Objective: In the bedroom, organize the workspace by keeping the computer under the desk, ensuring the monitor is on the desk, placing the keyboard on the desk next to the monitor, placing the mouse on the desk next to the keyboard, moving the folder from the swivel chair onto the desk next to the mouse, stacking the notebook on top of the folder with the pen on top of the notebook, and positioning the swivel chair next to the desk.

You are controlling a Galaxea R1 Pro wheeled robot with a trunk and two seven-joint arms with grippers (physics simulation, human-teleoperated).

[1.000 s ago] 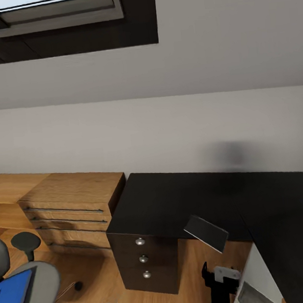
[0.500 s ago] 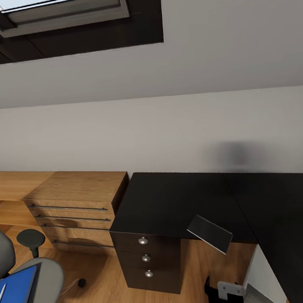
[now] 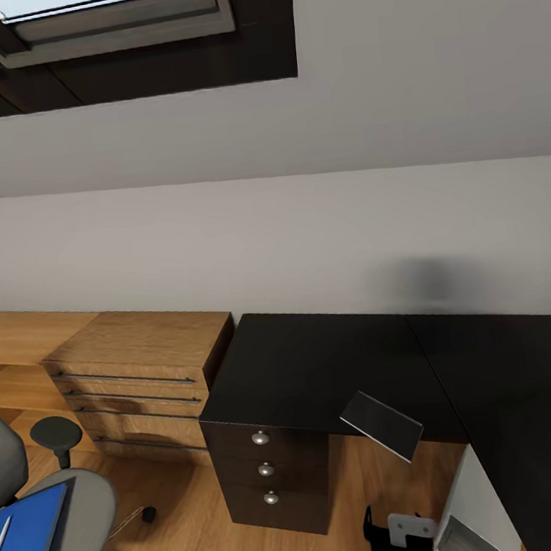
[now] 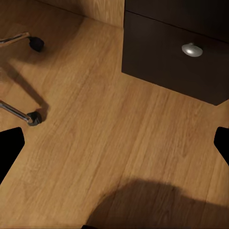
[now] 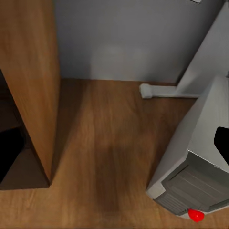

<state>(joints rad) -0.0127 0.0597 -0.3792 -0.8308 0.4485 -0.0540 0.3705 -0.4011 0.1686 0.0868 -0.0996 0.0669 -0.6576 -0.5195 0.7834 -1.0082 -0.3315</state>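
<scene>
Right claw (image 3: 400, 535): at the lower edge of the head view, below the tabletop's near edge; its wrist view has dark fingers at both sides with floor between, so it is released and empty.
Left claw (image 4: 114, 143): fingers (image 4: 9, 150) set wide apart over bare floor; released, empty.
Notebook (image 3: 380, 425): tilted, resting against the near edge of the tabletop (image 3: 318, 364), overhanging beside the drawer unit (image 3: 265, 470).
Computer (image 5: 191, 162): on the floor under the tabletop, red light showing.
Folder (image 3: 27, 535): on the chair (image 3: 79, 513) seat, with the pen (image 3: 4, 532) on it; well apart from the tabletop.
Step in hand (judged): fetch the folder first.
Method: turn the base toward the chair, lower a claw flat to the seat, grip the folder's near edge, keep the pen from rolling off.
</scene>
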